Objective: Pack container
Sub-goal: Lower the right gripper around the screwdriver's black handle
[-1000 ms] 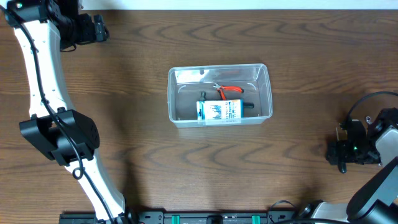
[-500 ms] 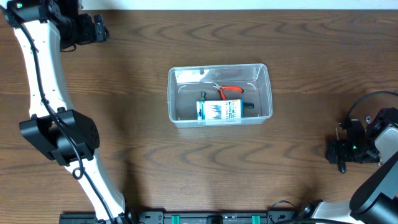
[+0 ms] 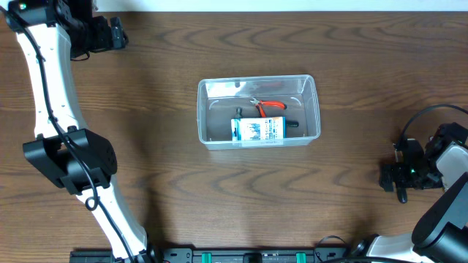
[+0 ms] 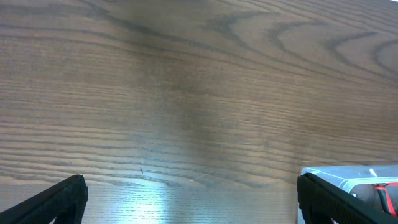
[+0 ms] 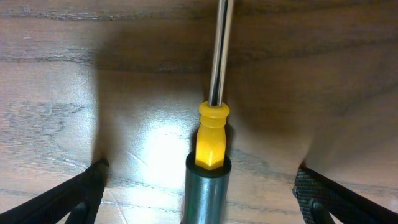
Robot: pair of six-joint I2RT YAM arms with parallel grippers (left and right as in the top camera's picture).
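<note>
As it rests, the container (image 3: 219,126) runs left-right.

A dark brown wooden table top (image 3: 161,146) with broad, wavy grain fills nearly the whole overhead view. A narrow white strip (image 3: 292,5) runs along its far edge, and a black rail with green fittings (image 3: 241,256) lines the near edge. Pale glare (image 4: 146,202) lies on the wood in both wrist views.

Container (image 3: 203,124): clear rectangular tub, sitting upright.
It is resting open-topped near the middle of the tabletop (image 3: 146,168), long sides running left to right, rounded corners showing.
</note>
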